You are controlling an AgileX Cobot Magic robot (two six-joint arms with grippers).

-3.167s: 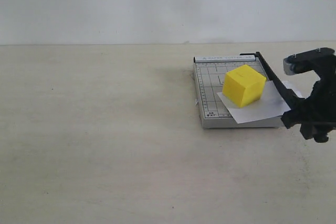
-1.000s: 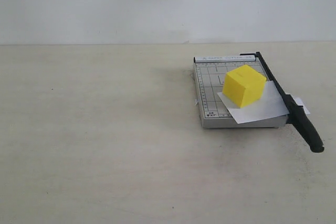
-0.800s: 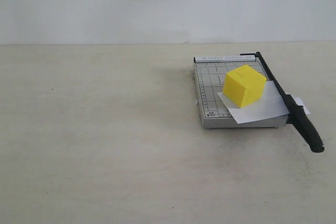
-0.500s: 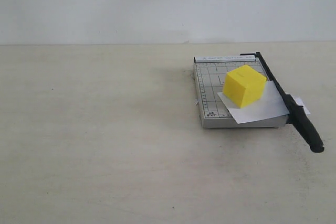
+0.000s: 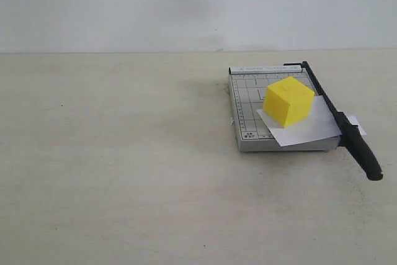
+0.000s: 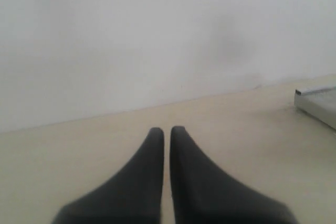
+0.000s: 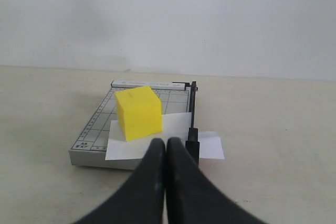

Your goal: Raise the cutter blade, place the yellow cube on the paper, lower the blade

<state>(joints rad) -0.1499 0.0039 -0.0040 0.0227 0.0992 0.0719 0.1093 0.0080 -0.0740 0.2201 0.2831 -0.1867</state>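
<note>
The yellow cube (image 5: 288, 100) (image 7: 138, 112) rests on the white paper (image 5: 304, 126) (image 7: 157, 142), which lies on the grey gridded trimmer base (image 5: 245, 100) (image 7: 94, 129). The black cutter blade (image 5: 338, 119) (image 7: 193, 111) lies lowered along the base's right edge over the paper, its thick handle (image 5: 365, 154) jutting toward the front. My right gripper (image 7: 166, 142) is shut with nothing in it, short of the trimmer's near edge. My left gripper (image 6: 167, 130) is shut on nothing too, well away from the trimmer, whose corner (image 6: 317, 106) shows at the side. Neither gripper shows in the exterior view.
The trimmer sits on a wide beige table (image 5: 124, 166) that runs back to a plain white wall (image 5: 186, 4). No other objects show on it.
The right arm, which stood over the blade handle 3.2 s ago, has withdrawn out of the exterior view. Over the last second nothing on the table has moved.
</note>
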